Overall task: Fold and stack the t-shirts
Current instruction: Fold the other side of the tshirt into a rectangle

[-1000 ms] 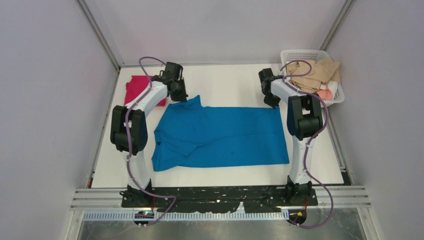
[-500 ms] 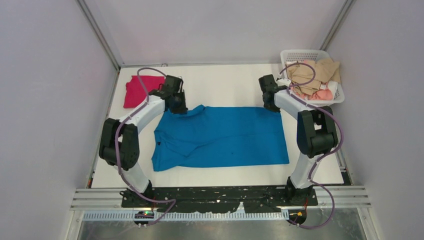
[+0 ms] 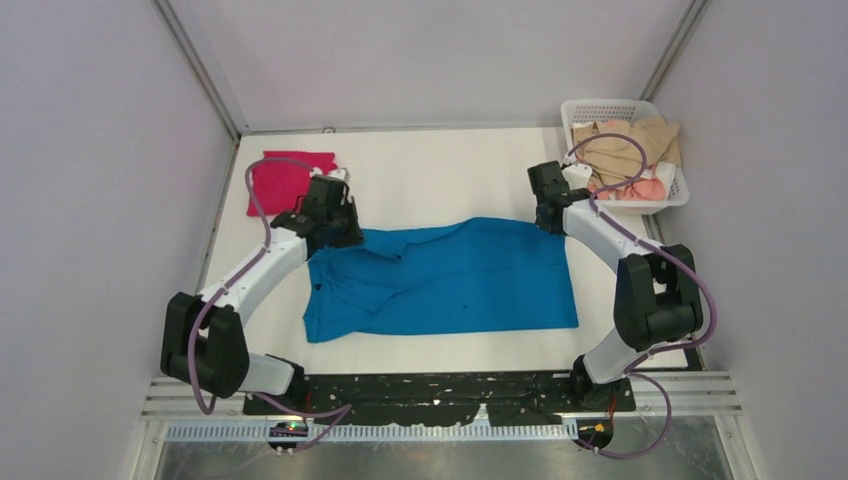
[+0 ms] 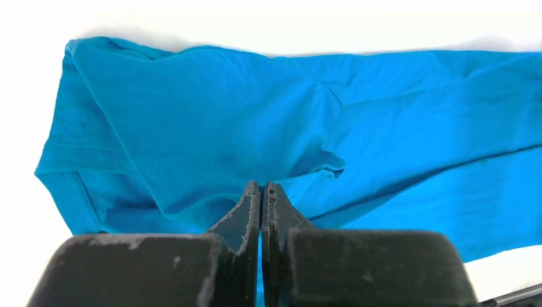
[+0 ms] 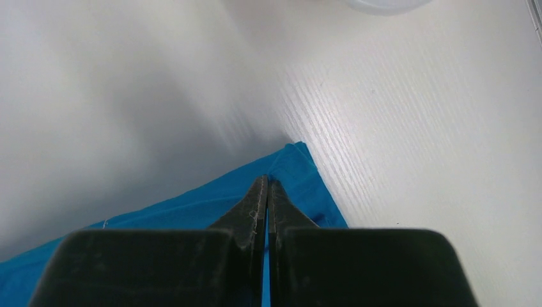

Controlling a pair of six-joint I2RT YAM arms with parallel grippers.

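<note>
Gripping the far left corner of the blue t-shirt (image 3: 450,285) with the left gripper (image 3: 338,236), fingers pressed tight together on a pinch of cloth, as seen from the left wrist with blue fabric bunched at the tips and spread out beyond them. Gripping the far right corner the same way with the right gripper (image 3: 548,222), closed hard on the hem, not far from the right edge of the white table (image 3: 440,170). Between the two grips, a wavy, slightly raised far edge; below it, flat cloth reaching across the middle of the table toward the near edge, with creases and a folded-in sleeve on the left side. At the far left corner of the table, well apart from the blue cloth, the magenta-red t-shirt (image 3: 285,180), lying as a small folded rectangle. At the far right corner, a white basket (image 3: 610,105) holding tan garments (image 3: 630,148) and something pink underneath, just beyond the right arm.
</note>
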